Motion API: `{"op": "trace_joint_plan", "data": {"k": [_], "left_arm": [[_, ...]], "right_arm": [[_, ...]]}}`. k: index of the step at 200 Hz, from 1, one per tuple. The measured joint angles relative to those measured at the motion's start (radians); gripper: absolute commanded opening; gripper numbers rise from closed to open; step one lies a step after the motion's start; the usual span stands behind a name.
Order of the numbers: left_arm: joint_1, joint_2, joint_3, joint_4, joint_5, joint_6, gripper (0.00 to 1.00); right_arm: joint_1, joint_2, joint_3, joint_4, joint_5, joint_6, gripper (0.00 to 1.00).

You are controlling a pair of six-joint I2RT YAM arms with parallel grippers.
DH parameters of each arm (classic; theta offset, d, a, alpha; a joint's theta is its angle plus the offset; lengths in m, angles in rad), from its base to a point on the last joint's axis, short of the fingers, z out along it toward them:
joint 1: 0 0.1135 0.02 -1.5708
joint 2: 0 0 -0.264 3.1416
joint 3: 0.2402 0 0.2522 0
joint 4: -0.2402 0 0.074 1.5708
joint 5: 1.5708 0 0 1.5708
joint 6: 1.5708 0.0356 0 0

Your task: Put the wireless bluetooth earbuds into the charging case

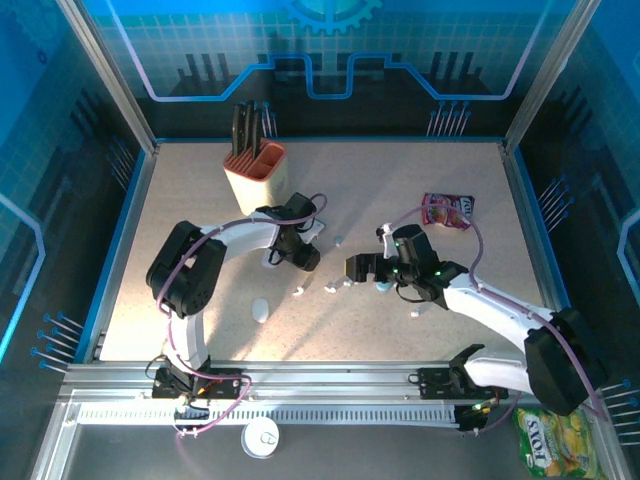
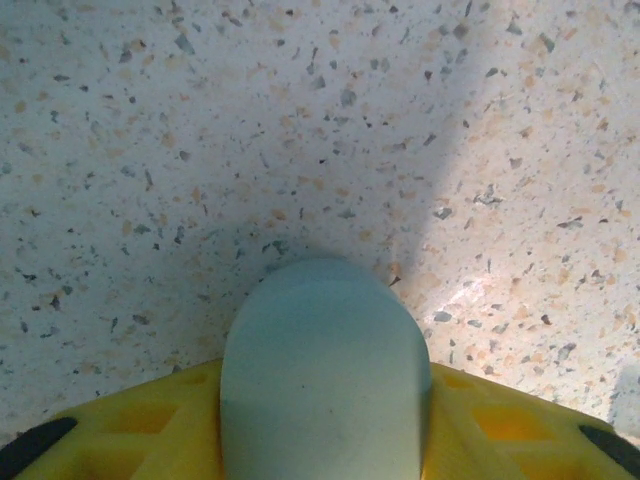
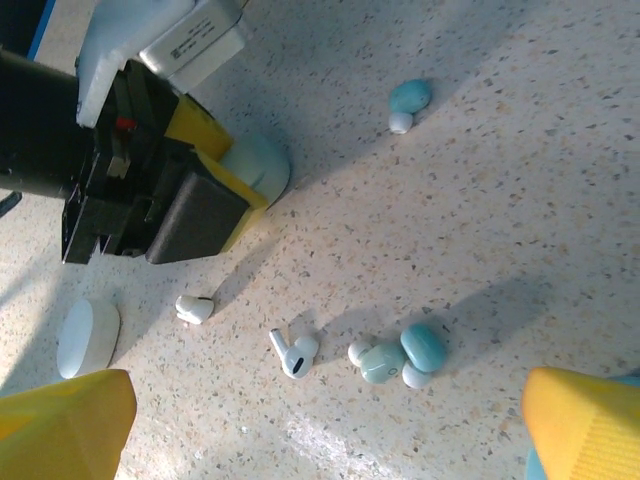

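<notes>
Left wrist: case [image 2: 325,340] in left hand [image 2: 322,400]

1. The tabletop [image 1: 420,170] is a pale, stone-look surface flecked with grey and tan (the flecks show best in the left wrist view).
2. A blue strip [image 1: 325,140] edges its far side.
3. The back wall [image 1: 200,40] is a blue gridded panel with a gear motif [image 1: 335,10] and circuit-like lines.
4. The side walls [image 1: 40,200] carry similar blue graphics.
5. Aluminium posts [image 1: 105,70] rise at the far corners.
6. A slotted metal rail [image 1: 330,412] runs along the near edge.
7. Light falls brightly on the near part of the table and casts hard shadows.
</notes>
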Motion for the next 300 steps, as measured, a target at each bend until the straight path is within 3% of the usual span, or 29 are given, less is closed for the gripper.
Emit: {"op": "trace_joint_plan", "data": {"k": [37,77,93,129,199,261,300], "left_arm": [[0.0,-0.027,-0.034,0.042,0.0,0.003,0.43],[-0.001,-0.162,-0.126,0.134,0.023,0.046,0.44],[-0.002,-0.224,-0.149,0.176,0.067,0.087,0.45],[-0.01,-0.313,-0.163,0.262,0.199,0.2,0.46],[-0.05,-0.364,-0.174,0.291,0.421,0.396,0.47],[-0.068,-0.364,-0.175,0.306,0.474,0.451,0.47],[-0.075,-0.364,-0.188,0.321,0.476,0.457,0.47]], "right_arm": [[-0.064,-0.059,0.0,-0.031,-0.005,0.063,1.0],[-0.186,-0.121,0.0,-0.04,-0.093,0.137,1.0],[-0.211,-0.116,0.003,-0.055,-0.148,0.15,0.94],[-0.211,-0.055,0.082,-0.13,-0.266,0.152,0.91],[-0.163,0.033,0.133,-0.092,-0.417,0.182,0.67],[-0.134,0.09,0.171,-0.056,-0.483,0.185,0.65],[-0.123,0.137,0.203,-0.04,-0.517,0.181,0.51]]}}
